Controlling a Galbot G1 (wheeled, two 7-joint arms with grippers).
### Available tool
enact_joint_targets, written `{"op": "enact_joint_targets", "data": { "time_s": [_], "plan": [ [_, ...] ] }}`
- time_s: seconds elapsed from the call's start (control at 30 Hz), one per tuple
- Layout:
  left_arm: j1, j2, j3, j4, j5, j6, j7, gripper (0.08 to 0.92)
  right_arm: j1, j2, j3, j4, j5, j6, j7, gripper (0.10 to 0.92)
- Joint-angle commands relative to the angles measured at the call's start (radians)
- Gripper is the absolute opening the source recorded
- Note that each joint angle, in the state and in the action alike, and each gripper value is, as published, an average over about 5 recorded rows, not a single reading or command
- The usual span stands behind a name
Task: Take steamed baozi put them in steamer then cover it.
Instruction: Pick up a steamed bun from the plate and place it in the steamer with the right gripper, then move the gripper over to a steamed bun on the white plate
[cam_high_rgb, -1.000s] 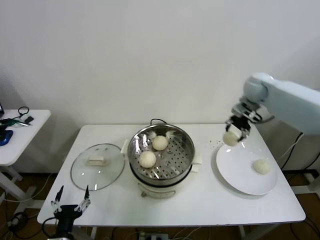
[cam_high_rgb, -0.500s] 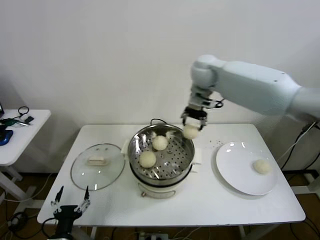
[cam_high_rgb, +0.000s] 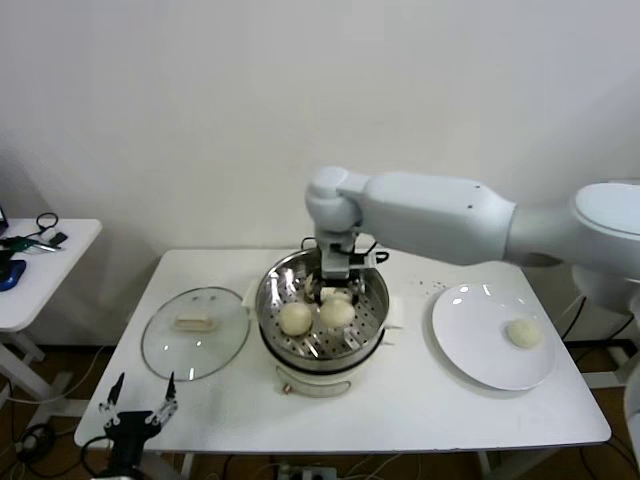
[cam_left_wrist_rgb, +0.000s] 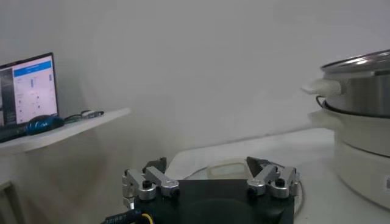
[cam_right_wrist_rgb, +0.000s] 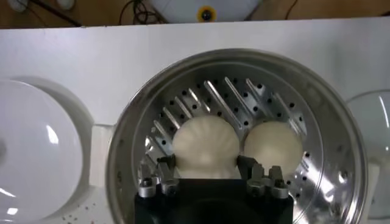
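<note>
The right gripper (cam_right_wrist_rgb: 206, 165), clamped on a bun (cam_right_wrist_rgb: 206, 145), has carried it from the plate (cam_high_rgb: 470, 345) into the steamer (cam_high_rgb: 370, 320); one bun remains outside.

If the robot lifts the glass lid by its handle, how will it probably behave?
The lid looks rigid and probably heavy for its thinness: glass with a metal rim. It seems breakable, so set it down gently. Its small handle sits central, so it should hang level, though the smooth surface may slip.

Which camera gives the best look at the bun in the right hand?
The right wrist view: the bun fills the space between the right hand fingers. The head view shows it partly under the arm. The left wrist view misses it.
</note>
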Motion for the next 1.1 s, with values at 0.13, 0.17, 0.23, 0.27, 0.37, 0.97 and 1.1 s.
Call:
{"op": "enact_joint_targets", "data": {
  "time_s": [0.13, 0.17, 0.23, 0.27, 0.37, 0.97, 1.1],
  "plan": [
    [0.003, 0.0, -0.004, 0.011, -0.013, -0.003, 0.0, 0.823, -0.055, 0.035, -0.002, 0.052, -0.025, 0.017, 0.001, 0.67],
    [0.003, 0.0, -0.004, 0.012, -0.015, -0.003, -0.001, 0.823, -0.055, 0.034, -0.004, 0.052, -0.024, 0.018, 0.001, 0.67],
    [0.003, 0.0, -0.002, 0.014, -0.019, -0.002, -0.001, 0.823, -0.054, 0.032, -0.01, 0.051, -0.025, 0.021, 0.001, 0.67],
    [0.004, 0.0, -0.001, 0.015, -0.02, -0.001, -0.001, 0.823, -0.054, 0.031, -0.012, 0.052, -0.025, 0.022, 0.002, 0.67],
    [0.005, -0.002, -0.001, 0.015, -0.02, -0.001, -0.001, 0.823, -0.059, 0.024, -0.015, 0.059, -0.029, 0.022, 0.001, 0.674],
    [0.004, -0.004, -0.003, 0.013, -0.021, -0.001, -0.001, 0.823, -0.028, -0.014, 0.046, 0.039, -0.062, 0.042, -0.009, 0.822],
    [0.002, -0.003, -0.003, 0.008, -0.021, 0.001, -0.001, 0.823, 0.017, -0.064, 0.07, 0.016, -0.037, 0.022, -0.003, 0.823]
  ]
}}
